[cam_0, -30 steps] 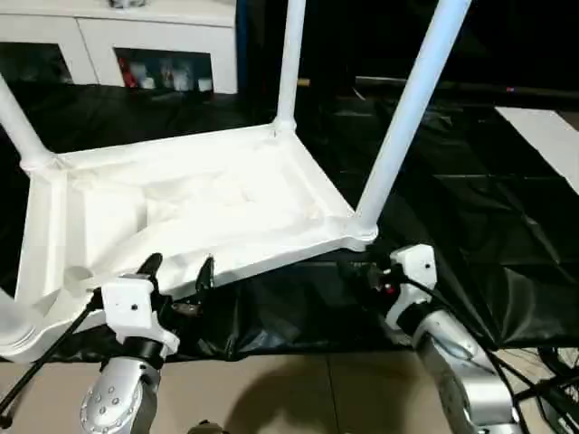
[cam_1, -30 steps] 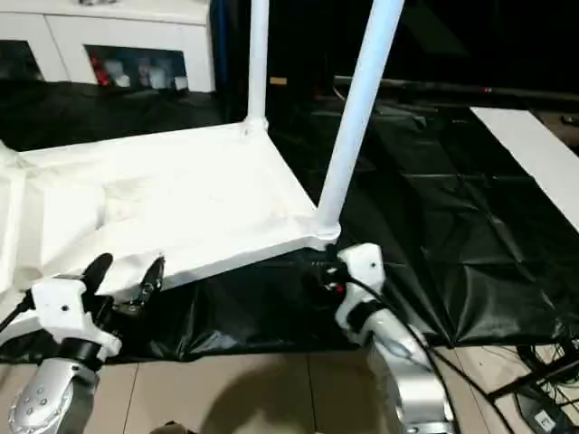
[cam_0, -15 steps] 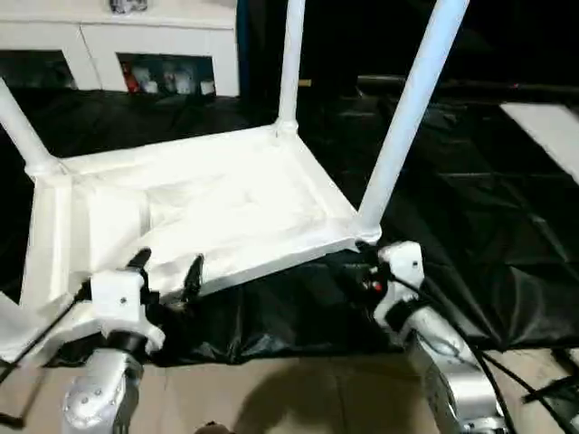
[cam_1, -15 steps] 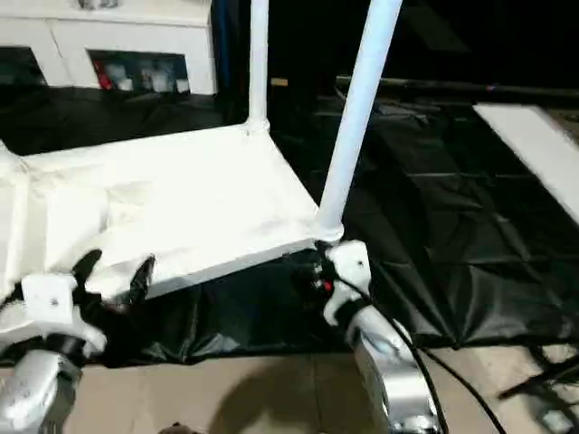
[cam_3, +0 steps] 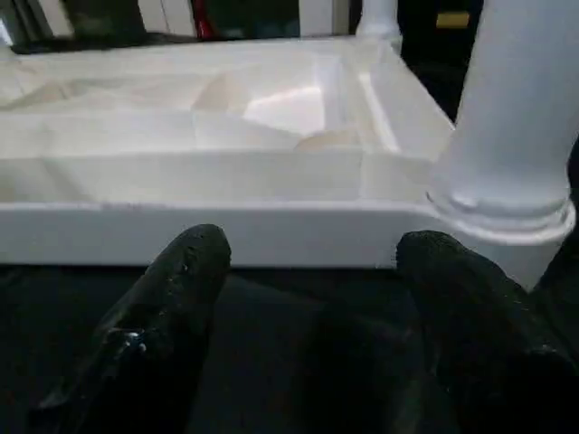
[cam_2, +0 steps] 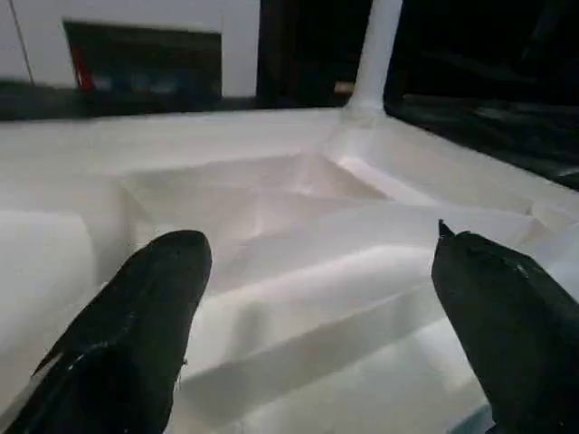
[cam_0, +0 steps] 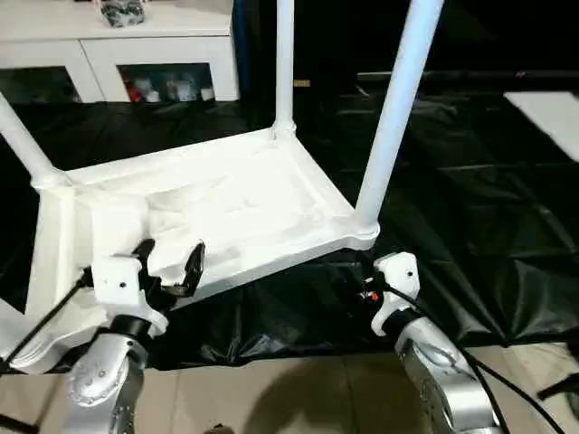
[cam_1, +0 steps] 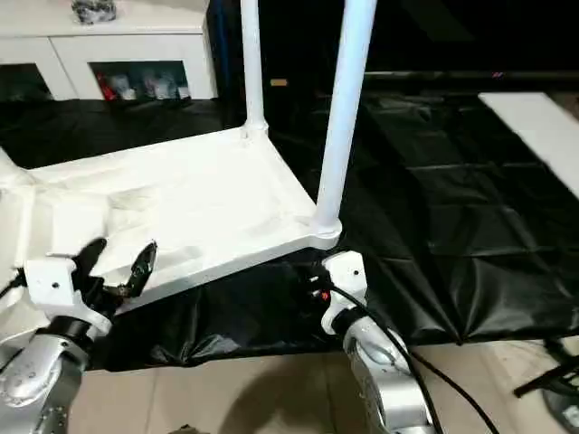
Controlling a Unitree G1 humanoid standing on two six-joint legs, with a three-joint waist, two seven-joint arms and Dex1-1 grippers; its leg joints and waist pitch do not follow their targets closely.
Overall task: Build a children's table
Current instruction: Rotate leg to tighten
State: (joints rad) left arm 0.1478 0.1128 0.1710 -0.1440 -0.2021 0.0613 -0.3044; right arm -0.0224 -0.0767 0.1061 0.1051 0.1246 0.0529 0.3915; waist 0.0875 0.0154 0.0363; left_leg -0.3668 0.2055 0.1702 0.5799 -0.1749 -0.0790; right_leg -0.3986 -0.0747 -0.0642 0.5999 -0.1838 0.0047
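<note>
Black sheeting (cam_0: 470,208), upturned children's table (cam_0: 226,203), leg tops cropped, near-left leg mostly cut off

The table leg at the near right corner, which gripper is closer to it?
Right. The right gripper sits open just below that leg's socket, on the black sheet; the left gripper is open at the tabletop's near edge, farther left.

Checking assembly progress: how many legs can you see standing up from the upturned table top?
4: one leg at the near right corner, one at the far right corner, one at the far left corner, one at the near left corner. The near left leg runs out of view.
</note>
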